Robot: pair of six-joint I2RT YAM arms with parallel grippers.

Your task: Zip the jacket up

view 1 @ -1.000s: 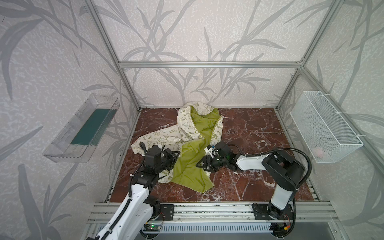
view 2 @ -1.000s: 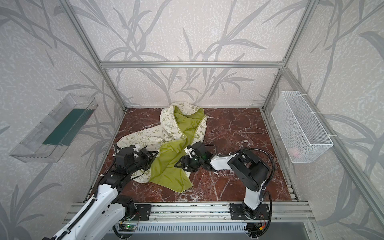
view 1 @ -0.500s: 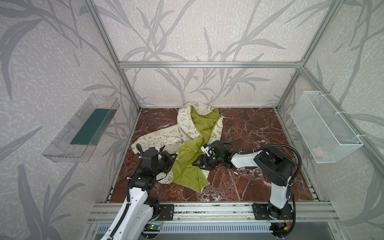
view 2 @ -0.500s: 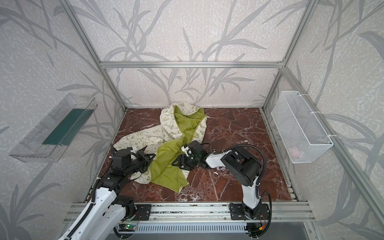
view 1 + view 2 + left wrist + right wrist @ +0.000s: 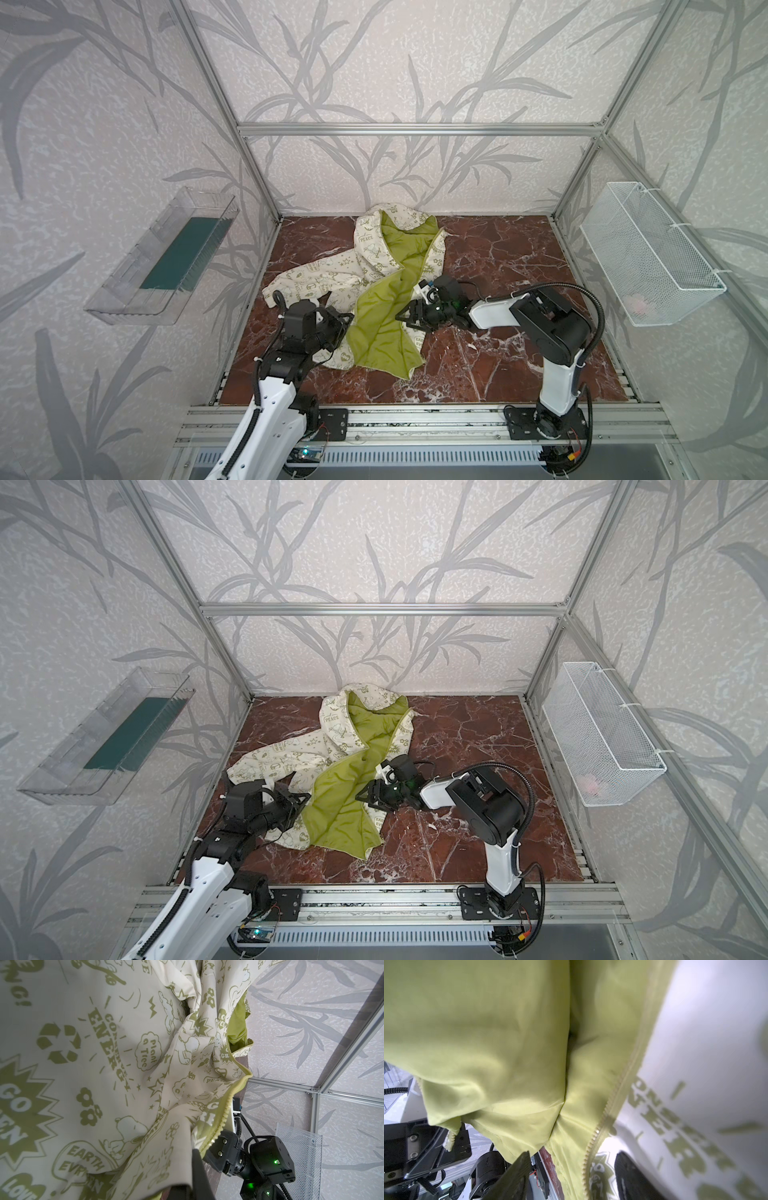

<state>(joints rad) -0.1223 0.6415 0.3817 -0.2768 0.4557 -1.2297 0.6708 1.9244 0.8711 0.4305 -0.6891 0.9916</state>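
One clear tray (image 5: 133, 266), one wire basket (image 5: 648, 253) flank open jacket (image 5: 328, 278).

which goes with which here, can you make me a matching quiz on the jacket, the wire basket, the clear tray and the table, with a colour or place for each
Things:
1 jacket
2 wire basket
3 clear tray
4 table

Matches:
a red-brown marble
b white, hung on the right wall
c cream print with green lining, lying unzipped
d see-through with a dark green floor, on the left wall

Pairs: 1-c, 2-b, 3-d, 4-a
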